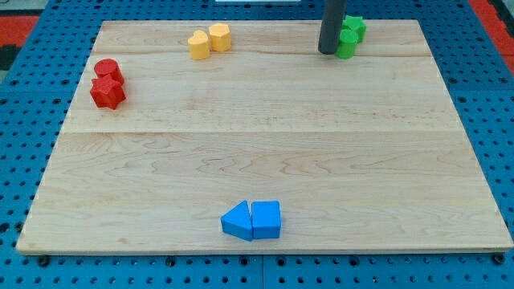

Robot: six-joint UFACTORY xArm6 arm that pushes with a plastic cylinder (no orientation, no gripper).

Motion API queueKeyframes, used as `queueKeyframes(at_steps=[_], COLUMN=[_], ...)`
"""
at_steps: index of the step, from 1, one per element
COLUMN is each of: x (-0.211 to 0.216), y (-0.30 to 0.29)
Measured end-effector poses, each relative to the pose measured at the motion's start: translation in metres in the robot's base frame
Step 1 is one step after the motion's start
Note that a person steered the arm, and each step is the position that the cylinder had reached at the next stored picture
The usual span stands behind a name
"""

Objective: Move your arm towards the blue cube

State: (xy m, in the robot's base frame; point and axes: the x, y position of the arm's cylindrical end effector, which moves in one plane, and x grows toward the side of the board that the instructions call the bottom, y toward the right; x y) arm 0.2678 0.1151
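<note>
The wooden board fills nearly the whole frame, its front edge running along the view's bottom closest to the camera, and just behind that edge, a little to the view's left of centre, sits the blue cube, touching a blue triangular block on its left side. The dark rod comes down at the view's top right, and my tip rests on the board right beside two green blocks, well apart from the blue pair, with almost the full depth of the board between. There are no jaws on this arm, only the bare rod, so nothing opens or clamps. Two red blocks huddle at the view's left edge and two yellow blocks near the top. The cube looks small, rigid and light, likely to slide easily on smooth wood; it can only be nudged, best squarely against a flat face, or it will probably twist aside.
</note>
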Motion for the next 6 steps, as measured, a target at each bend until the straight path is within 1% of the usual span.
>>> queueKeyframes(at_steps=[1, 2, 3, 4, 5, 6], x=[0.000, 0.030, 0.088, 0.224, 0.340, 0.351], y=[-0.001, 0.023, 0.067, 0.095, 0.074, 0.050])
